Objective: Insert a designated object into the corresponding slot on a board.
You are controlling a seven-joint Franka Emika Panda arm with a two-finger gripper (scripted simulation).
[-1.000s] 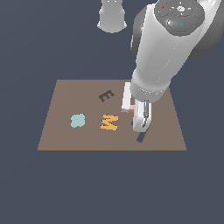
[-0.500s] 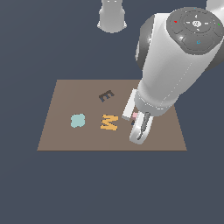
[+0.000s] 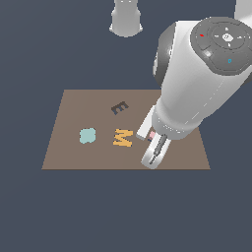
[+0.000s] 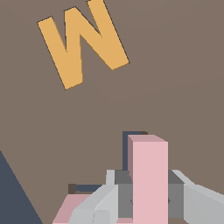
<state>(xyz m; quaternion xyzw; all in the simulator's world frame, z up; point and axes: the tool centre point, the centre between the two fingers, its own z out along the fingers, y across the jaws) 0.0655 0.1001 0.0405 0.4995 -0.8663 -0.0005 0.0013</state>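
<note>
We see our gripper (image 4: 146,201) pinching the pale pink L-shaped block (image 4: 148,175) low over the brown board (image 3: 74,113), directly above the dark navy L-shaped slot (image 4: 127,153), near the orange M (image 4: 83,39)

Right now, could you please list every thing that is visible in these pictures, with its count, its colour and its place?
board: one, brown, flat on the dark floor, bearing all the shapes.
letter E: one, dark, on the board's far part.
letter M: one, orange, near the board's middle, beside the gripper.
blob: one, teal, toward the exterior view's left of the M.
L-shaped block: one, pale pink, between the gripper's fingers, right over the slot.
slot: one, dark navy, partly showing at the block's edges in the wrist view.
pedestal: one, pale grey, beyond the board.
arm: one, white and grey, over the board's right side.
gripper: one, grey, closed on the block.
</note>
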